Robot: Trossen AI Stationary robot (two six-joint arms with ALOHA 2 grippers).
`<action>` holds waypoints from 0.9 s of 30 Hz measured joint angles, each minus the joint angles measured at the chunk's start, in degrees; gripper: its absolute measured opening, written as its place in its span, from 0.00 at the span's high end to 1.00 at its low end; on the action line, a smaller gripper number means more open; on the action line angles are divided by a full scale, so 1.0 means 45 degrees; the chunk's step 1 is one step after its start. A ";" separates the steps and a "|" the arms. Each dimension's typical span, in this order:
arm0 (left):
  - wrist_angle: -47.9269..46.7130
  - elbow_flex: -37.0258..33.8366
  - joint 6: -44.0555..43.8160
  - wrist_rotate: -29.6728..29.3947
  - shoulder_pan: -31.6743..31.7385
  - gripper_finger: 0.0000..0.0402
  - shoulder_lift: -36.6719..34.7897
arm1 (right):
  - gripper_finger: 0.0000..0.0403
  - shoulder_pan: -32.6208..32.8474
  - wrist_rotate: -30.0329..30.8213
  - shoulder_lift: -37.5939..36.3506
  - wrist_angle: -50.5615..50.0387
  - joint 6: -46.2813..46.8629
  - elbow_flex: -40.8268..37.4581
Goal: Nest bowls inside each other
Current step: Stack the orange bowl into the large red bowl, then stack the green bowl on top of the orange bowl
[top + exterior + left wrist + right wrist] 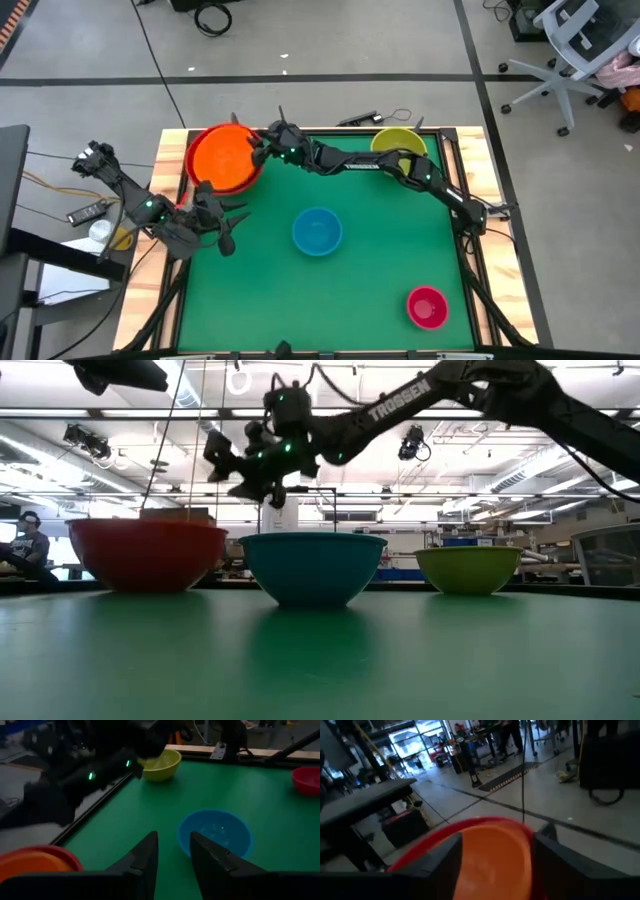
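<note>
An orange bowl (222,158) sits nested inside a red bowl (190,165) at the table's far left. My right gripper (258,152) hovers open just above their right rim; in its wrist view the orange bowl (492,867) shows between the spread fingers, with the red rim (420,849) around it. A blue bowl (317,230) stands mid-table, a yellow bowl (398,143) at the far right, and a pink bowl (427,306) near the front right. My left gripper (224,232) hangs open over the table's left side with nothing between its fingers (145,855).
A wooden frame (470,170) borders the green mat. In the low view the right arm (400,405) reaches across above the blue bowl (313,565). There is bare mat between the blue and pink bowls. A person sits far off in the room (30,540).
</note>
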 joint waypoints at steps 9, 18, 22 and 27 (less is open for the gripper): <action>-0.2603 -0.0032 -0.2878 0.0002 0.0002 0.71 -0.0001 | 0.35 0.0087 0.1762 -0.2792 -0.8877 -0.2496 0.0023; -0.2593 -0.0685 -0.3192 0.0478 0.0575 0.71 0.0000 | 0.44 -0.0793 0.0031 -0.5331 -1.6354 -0.2212 -0.1709; -0.2529 -0.0682 -0.3194 0.0700 0.0998 0.71 0.0000 | 0.45 -0.1313 -0.0311 -0.6740 -1.6847 -0.1624 -0.4054; -0.2509 -0.0680 -0.3150 0.0801 0.1318 0.71 0.0248 | 0.45 -0.1870 -0.0824 -0.8278 -1.6884 -0.0848 -0.7000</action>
